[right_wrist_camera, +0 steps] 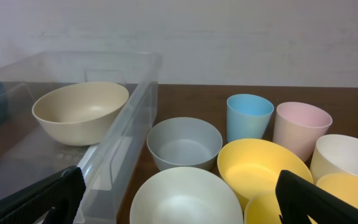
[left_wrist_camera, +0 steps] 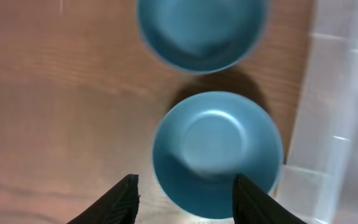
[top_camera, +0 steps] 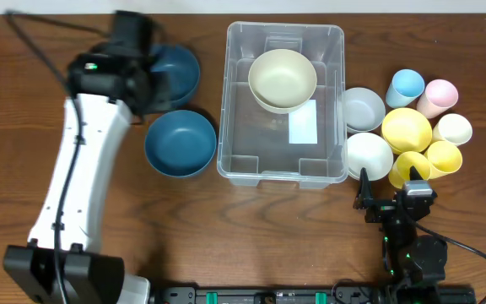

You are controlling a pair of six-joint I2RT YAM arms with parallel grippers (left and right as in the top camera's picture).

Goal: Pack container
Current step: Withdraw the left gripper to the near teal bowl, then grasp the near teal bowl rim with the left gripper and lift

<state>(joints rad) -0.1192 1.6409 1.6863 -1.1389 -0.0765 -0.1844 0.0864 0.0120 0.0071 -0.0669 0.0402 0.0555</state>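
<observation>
The clear container [top_camera: 241, 127] stands mid-table with a beige bowl [top_camera: 283, 78] in its far end and a white label [top_camera: 303, 122] on its floor. Two blue bowls [top_camera: 180, 143] [top_camera: 180, 69] sit left of it. My left gripper [top_camera: 152, 80] hangs over the far blue bowl. In the left wrist view the gripper [left_wrist_camera: 185, 190] is open, and the edge of a blue bowl [left_wrist_camera: 216, 152] lies below the gap, ungripped. My right gripper [top_camera: 392, 198] is open near the front edge. In the right wrist view it [right_wrist_camera: 179, 199] faces a white bowl [right_wrist_camera: 185, 196].
Right of the container are a grey bowl [top_camera: 363, 107], a white bowl [top_camera: 368, 155], a yellow bowl [top_camera: 407, 129], a blue cup [top_camera: 406, 86], a pink cup [top_camera: 438, 96], a cream cup [top_camera: 453, 129] and yellow cups [top_camera: 444, 157].
</observation>
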